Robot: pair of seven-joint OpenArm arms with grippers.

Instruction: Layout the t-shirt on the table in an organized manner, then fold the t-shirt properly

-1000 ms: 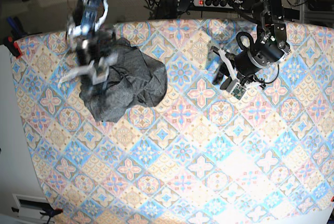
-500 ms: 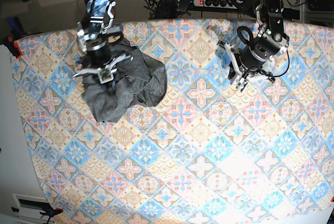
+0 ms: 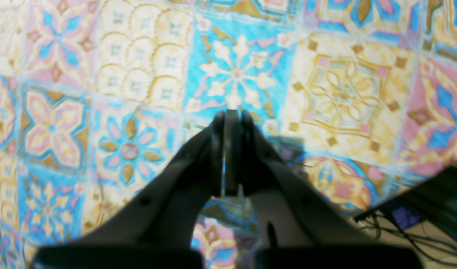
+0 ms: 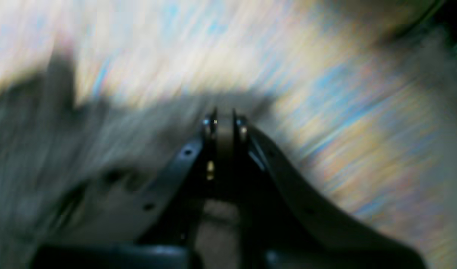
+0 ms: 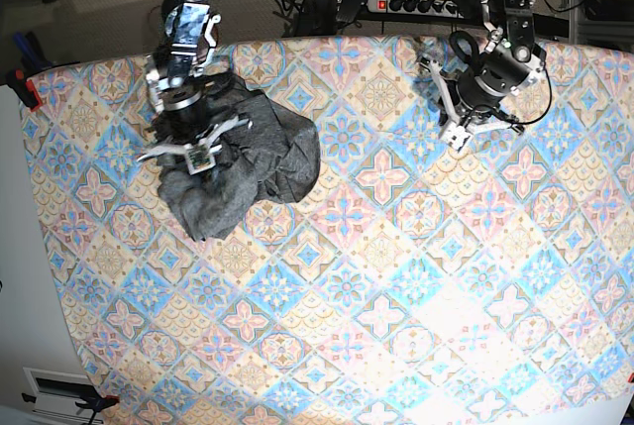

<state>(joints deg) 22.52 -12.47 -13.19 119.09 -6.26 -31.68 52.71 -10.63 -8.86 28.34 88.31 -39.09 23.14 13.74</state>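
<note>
Black fingers (image 3: 217, 157) of the left pincer (image 3: 232, 114) are pressed together with nothing between them, hovering over a blue floral tile of the tabletop (image 3: 348, 89). Base view: this pincer (image 5: 458, 138) sits near the far edge, on that view's right, well apart from the shirt.

Right pincer (image 4: 224, 118): jaws together too; its wrist view is badly smeared, grey cloth blurred on the left, patterned cloth on the right. Cannot tell from that view whether fabric is pinched. Base view puts it (image 5: 201, 158) directly over the shirt (image 5: 267, 162), at the heap's upper left part.

Shirt: dark grey, crumpled in a rumpled mound, not spread, lying on the far-left part of the tabletop (image 5: 376, 286), near the far edge. Pastel diamond tiles cover the rest of the surface.

Cables (image 3: 407, 228) show beyond the tabletop edge in the left wrist view.
</note>
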